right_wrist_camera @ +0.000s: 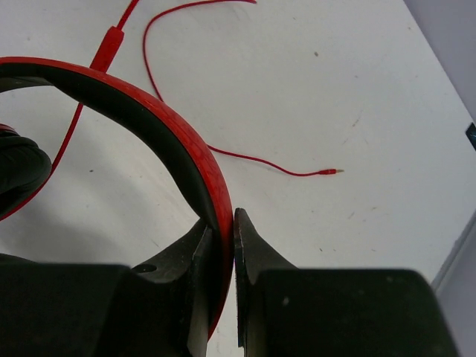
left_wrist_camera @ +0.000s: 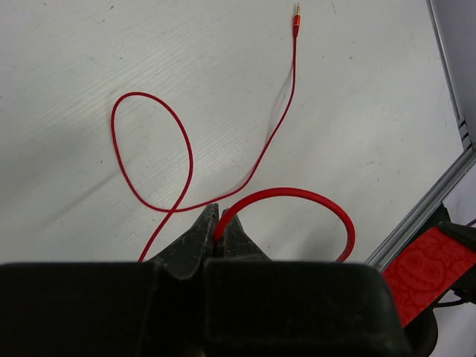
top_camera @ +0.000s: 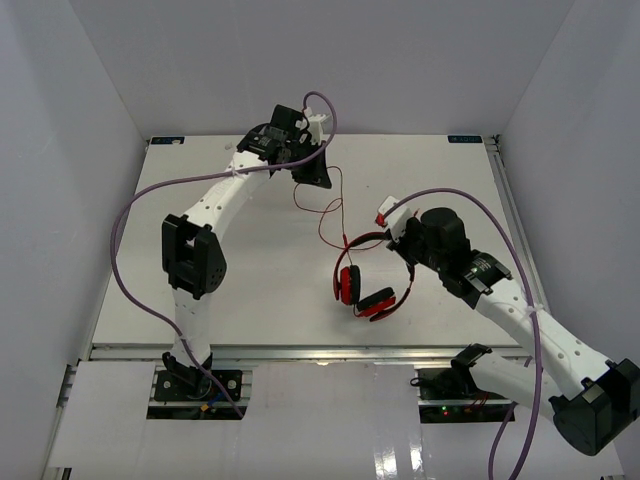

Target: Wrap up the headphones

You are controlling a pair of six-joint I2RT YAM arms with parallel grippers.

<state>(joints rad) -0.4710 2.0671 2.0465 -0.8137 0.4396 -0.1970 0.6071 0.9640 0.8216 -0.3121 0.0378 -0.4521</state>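
On the left of the white bench, the left arm reaches toward the far edge, with a thick purple cable looping out beside it. The left gripper is pinched together on the thin red cable. To one side of the jaws the cable runs out over the bench in an open loop that crosses itself. To the other side it rises in a short arch. The free end lies flat farther off and finishes in a small gold-tipped plug. From that gripper the cable trails in loose curves toward the middle of the bench. The headphones sit right of centre, their two ear cups side by side toward the near edge and the headband arching up to the right. The right gripper is clamped on the headband, one finger on its black inner face and the other on its red outer face. The right arm slants back to its base at the near right corner.
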